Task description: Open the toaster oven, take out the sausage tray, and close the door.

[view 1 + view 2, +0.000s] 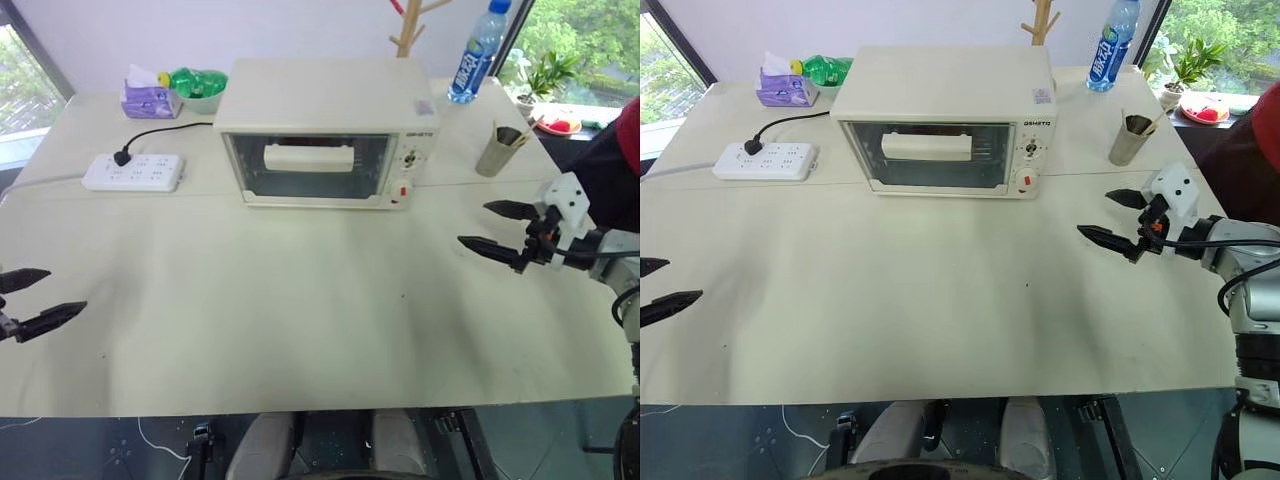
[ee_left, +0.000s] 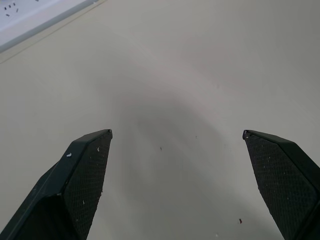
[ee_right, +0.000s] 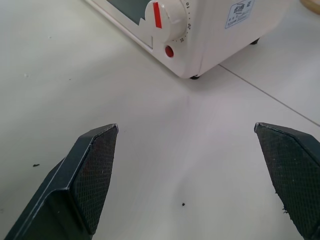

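Head view, oven: cream-white boxy metal toaster oven (image 1: pixel 325 130) stands toward the far side of a pale matte table (image 1: pixel 300 300), its clear glass door (image 1: pixel 308 166) shut, cream bar handle across it.
Head view, surroundings: white power strip (image 1: pixel 133 172) and purple tissue pack lie left of the oven; blue-labelled plastic bottle (image 1: pixel 478 50) and paper cup (image 1: pixel 498 150) sit behind and right; windows flank the room.
Head view, claws: left gripper (image 1: pixel 35 300) and right gripper (image 1: pixel 495 228) hover wide apart, empty.
Left wrist view: textured black fingers (image 2: pixel 85 175) spread over bare tabletop.
Right wrist view: spread fingers (image 3: pixel 95 170) face the oven's corner, red-marked knob (image 3: pixel 167 12), red button (image 3: pixel 169 51).
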Robot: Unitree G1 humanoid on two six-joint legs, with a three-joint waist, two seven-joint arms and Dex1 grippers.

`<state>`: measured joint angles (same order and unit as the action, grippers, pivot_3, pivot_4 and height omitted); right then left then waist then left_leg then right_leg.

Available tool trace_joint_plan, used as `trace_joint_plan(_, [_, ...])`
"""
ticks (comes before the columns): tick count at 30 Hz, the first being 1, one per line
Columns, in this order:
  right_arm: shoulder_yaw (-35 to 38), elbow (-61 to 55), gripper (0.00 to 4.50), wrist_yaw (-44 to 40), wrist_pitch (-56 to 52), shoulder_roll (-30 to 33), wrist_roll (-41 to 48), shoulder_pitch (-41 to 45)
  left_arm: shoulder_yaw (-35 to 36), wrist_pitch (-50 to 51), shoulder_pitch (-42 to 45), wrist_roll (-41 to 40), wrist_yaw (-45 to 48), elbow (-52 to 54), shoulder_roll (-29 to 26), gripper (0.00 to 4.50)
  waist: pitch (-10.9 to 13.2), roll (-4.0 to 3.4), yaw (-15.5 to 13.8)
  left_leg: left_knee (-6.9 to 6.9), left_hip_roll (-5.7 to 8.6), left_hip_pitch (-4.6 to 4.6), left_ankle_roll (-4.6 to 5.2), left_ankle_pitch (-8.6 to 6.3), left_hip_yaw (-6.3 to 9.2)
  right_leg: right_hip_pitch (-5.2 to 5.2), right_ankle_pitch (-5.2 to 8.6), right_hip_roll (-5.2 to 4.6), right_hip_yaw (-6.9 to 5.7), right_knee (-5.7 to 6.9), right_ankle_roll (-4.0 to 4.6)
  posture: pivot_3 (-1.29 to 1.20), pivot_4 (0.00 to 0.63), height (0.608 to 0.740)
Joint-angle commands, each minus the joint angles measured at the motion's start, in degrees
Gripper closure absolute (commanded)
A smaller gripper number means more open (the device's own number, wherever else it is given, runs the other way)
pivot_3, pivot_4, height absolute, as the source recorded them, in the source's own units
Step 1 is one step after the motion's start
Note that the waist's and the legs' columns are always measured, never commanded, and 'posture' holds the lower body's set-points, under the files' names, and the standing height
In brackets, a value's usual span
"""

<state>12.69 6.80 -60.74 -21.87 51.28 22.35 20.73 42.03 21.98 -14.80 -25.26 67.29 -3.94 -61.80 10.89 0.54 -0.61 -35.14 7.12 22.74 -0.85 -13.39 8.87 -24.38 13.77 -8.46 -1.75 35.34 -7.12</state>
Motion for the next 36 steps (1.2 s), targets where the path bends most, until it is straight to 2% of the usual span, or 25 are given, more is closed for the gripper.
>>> trace_joint_plan(1, [2.1, -2.9, 0.0, 0.1, -0.3, 1.4, 1.0, -0.2, 0.6, -1.6, 0.9, 0.2, 0.6, -0.2, -0.3, 0.1, 0.0, 0.0, 0.1, 0.0, 0.0, 0.0, 0.0, 0.0, -0.01, 0.0, 0.0, 0.0, 0.01, 0.0, 0.0, 0.0, 0.15, 0.739])
trace_joint_plan(17, [3.4, -5.6, 0.0, 1.5, -2.3, 1.0, 1.8, -2.2, 0.6, -0.1, 6.3, -1.1, -0.6, -3.5, 0.0, 0.1, 0.0, 0.01, 0.1, -0.08, 0.0, -0.03, 0.0, 0.01, -0.08, -0.01, -0.02, 0.02, 0.06, 0.11, 0.0, 0.0, 0.15, 0.739])
trace_joint_plan(25, [2.8, -5.6, 0.0, 0.9, -4.6, 1.4, 3.4, 0.6, -0.9, 4.0, 10.6, -5.3, -0.3, 1.6, 0.2, 0.1, 0.0, 0.02, 0.1, -0.11, -0.01, -0.09, 0.0, 0.01, -0.15, 0.0, -0.04, 0.03, 0.13, 0.19, 0.01, 0.0, 0.15, 0.739])
trace_joint_plan(30, [1.6, -12.2, 0.0, 2.4, -13.3, -0.1, 8.6, 5.2, -7.7, 8.3, 18.4, -9.2, -0.1, 7.1, -0.3, 0.1, 0.0, 0.01, 0.1, -0.15, -0.02, -0.12, -0.02, 0.03, -0.17, 0.03, -0.08, 0.03, 0.18, 0.23, 0.0, 0.0, 0.15, 0.739])
trace_joint_plan(36, [-5.3, -18.0, 0.0, 6.6, -19.5, -7.3, 11.4, 11.8, -22.8, 12.4, 36.5, -12.0, 2.2, 8.3, 1.2, 0.1, -0.1, 0.11, 0.3, -0.19, -0.14, -0.16, -0.06, 0.06, -0.16, 0.05, -0.17, 0.26, 0.22, 0.24, 0.04, 0.0, 0.15, 0.739])
